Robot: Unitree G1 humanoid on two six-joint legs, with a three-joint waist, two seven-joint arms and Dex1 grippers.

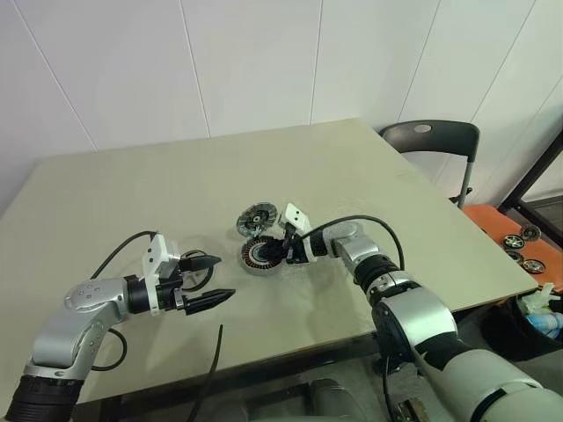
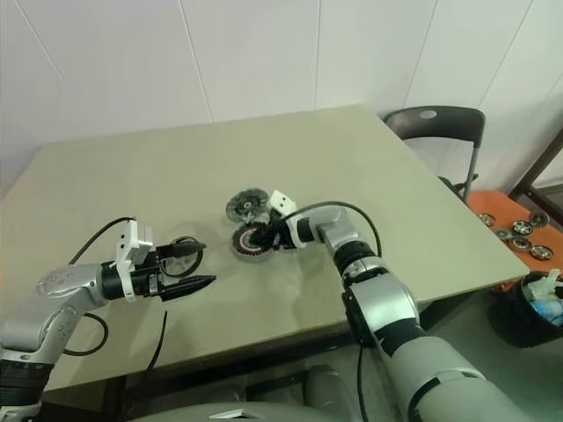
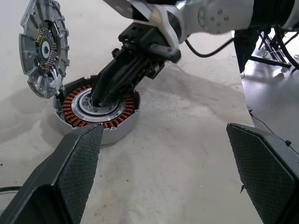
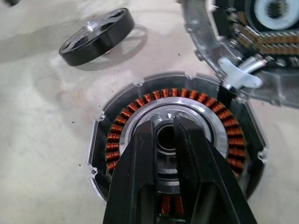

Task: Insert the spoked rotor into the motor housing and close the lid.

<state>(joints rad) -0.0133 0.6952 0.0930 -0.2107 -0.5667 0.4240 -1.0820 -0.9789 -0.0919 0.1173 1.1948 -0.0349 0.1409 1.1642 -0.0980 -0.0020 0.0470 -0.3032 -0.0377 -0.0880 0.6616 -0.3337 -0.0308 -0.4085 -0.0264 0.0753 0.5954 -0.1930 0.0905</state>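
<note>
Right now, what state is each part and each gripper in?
motor housing: open, windings exposed, no rotor inside
lid: open, tilted up at the housing's rim
spoked rotor: lying tilted on the table, apart from the housing
right gripper: jaws close together, tips at the housing's central hole
left gripper: jaws open, empty

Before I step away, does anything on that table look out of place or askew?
The lid stands tilted on edge at the rim of the motor housing rather than lying flat, and the spoked rotor lies apart on the table.
</note>
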